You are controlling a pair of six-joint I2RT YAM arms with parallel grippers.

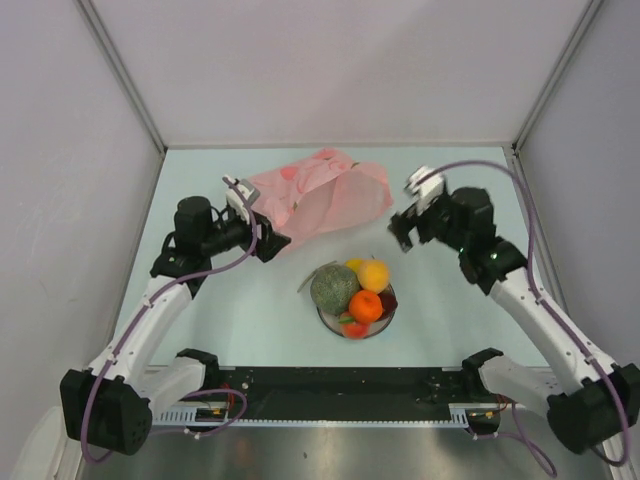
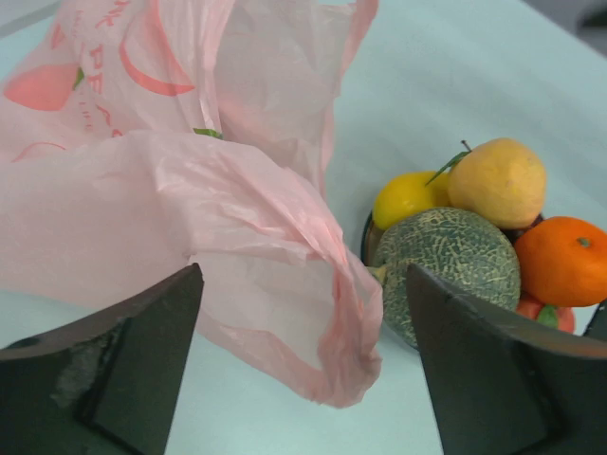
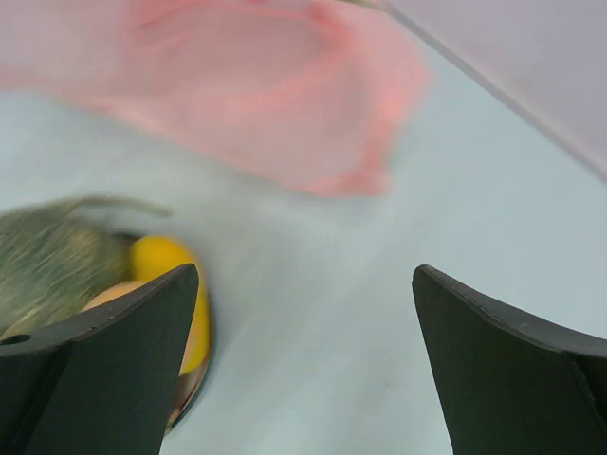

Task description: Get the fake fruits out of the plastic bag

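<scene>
- The fake fruits [image 1: 355, 292] are seen heaped on the plate [image 2: 366, 245] at mid-desk [image 1: 240, 310], nearest the arm bases: melon [image 2: 450, 261], orange ball [image 2: 564, 261], yellow-orange oval [image 2: 498, 180], and red pieces [image 1: 357, 328] low in the pile.
- Nothing fruit-shaped can be made out in the plastic bag [image 1: 320, 195], which lies slack just beyond the plate.
- The step is judged to be a final check of the bag (the task looks all but done).
- To do it well, the bag should be lifted by one edge only and kept low. That way its loose fold beside the melon is not dragged across the pile.
- Left fingers [image 2: 123, 360]: spread wide, nothing pinched. The bag's near fold lies between them, but contact with the film cannot be told.
- Right fingers [image 3: 104, 360]: spread wide, nothing held, bare desk between them. The bag sits farther off, and this view is blurred.
</scene>
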